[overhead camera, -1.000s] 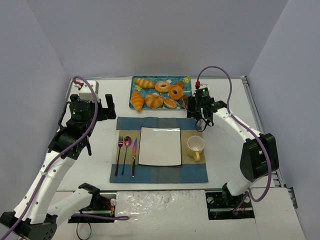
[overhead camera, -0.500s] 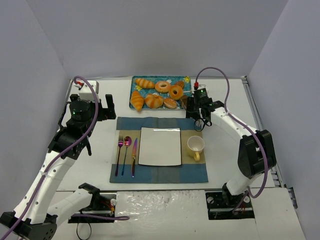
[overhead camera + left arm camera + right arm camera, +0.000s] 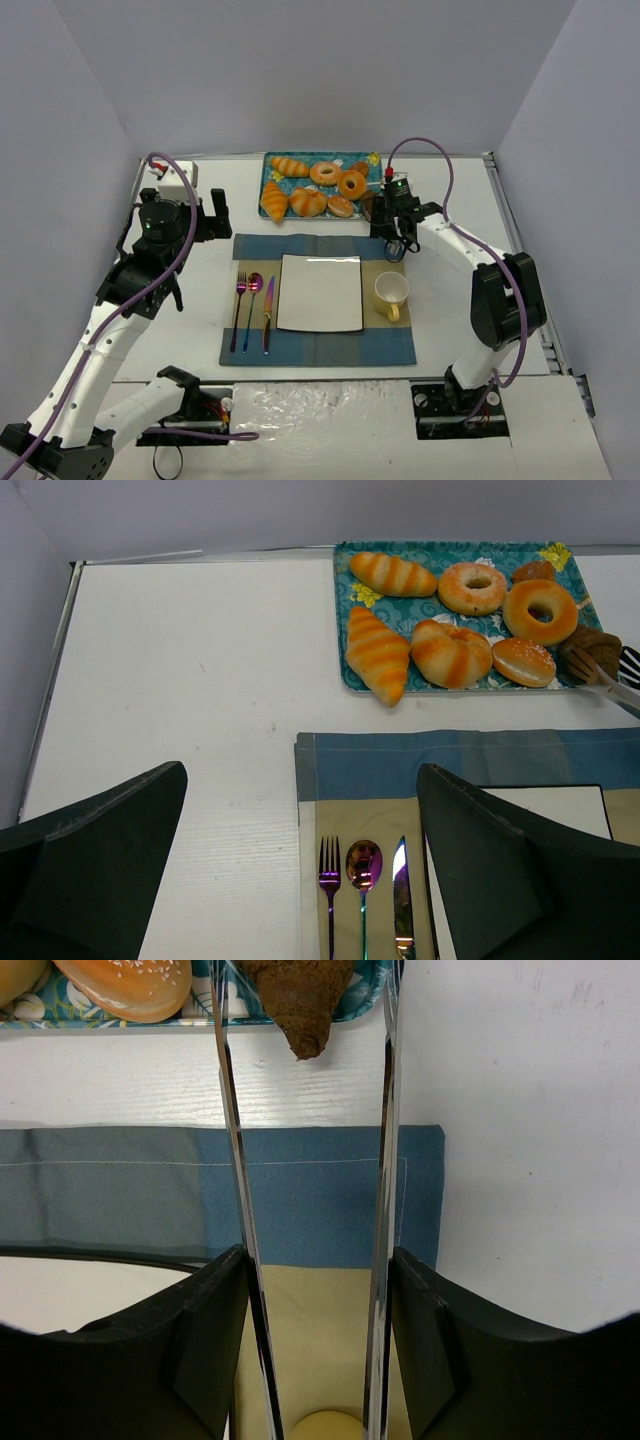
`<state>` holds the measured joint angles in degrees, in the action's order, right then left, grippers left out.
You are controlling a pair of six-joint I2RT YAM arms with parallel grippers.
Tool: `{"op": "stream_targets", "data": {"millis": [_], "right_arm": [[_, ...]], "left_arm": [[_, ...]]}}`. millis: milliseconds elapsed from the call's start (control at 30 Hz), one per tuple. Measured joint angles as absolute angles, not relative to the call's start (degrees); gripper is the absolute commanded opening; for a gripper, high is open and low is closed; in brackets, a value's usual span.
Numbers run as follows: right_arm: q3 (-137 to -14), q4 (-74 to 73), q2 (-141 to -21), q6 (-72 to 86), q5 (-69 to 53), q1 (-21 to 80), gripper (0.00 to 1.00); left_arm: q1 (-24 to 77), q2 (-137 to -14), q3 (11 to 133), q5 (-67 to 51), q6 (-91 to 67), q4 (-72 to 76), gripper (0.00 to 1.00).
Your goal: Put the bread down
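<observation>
**Right gripper [image 3: 380, 208] astride the bread [image 3: 300, 1000] at the tray [image 3: 410, 608]'s near right corner**

Since a second ago the right arm has carried its wrist a little leftward and closer in to the tray, the elbow following, while the left arm has not shifted. The bread lies at the tray's near right corner, just right of the seeded bun [image 3: 525, 662], its tapered tip poking over the near rim. The long metal fingers [image 3: 232, 1160] run along either side of it, with slim gaps showing beside the tip. Their ends are cut off in the wrist view, so whether they pinch it I cannot tell. The left gripper [image 3: 300, 775] hangs well left of the tray, jaws wide apart with nothing between them. The blue placemat [image 3: 300, 245] lies just on the tray's near side.
</observation>
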<state>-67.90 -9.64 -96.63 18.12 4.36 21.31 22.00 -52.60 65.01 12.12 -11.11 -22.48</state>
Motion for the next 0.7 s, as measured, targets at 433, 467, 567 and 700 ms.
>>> {"op": "stream_targets", "data": {"millis": [433,467,567,700], "right_arm": [[-67.88,-9.61,-96.66,18.13,4.73,21.47,0.5],[-67.88,-9.61,-96.66,18.13,4.73,21.47,0.5],[-67.88,-9.63,-96.66,18.13,4.98,21.47,0.5],[-67.88,-9.63,-96.66,18.11,5.37,21.5,0.5]], "left_arm": [[22.0,-52.62,65.01,12.12,-11.11,-22.46,0.97],[22.0,-52.62,65.01,12.12,-11.11,-22.46,0.97],[22.0,-52.62,65.01,12.12,-11.11,-22.48,0.97],[22.0,-52.62,65.01,12.12,-11.11,-22.46,0.97]]}}
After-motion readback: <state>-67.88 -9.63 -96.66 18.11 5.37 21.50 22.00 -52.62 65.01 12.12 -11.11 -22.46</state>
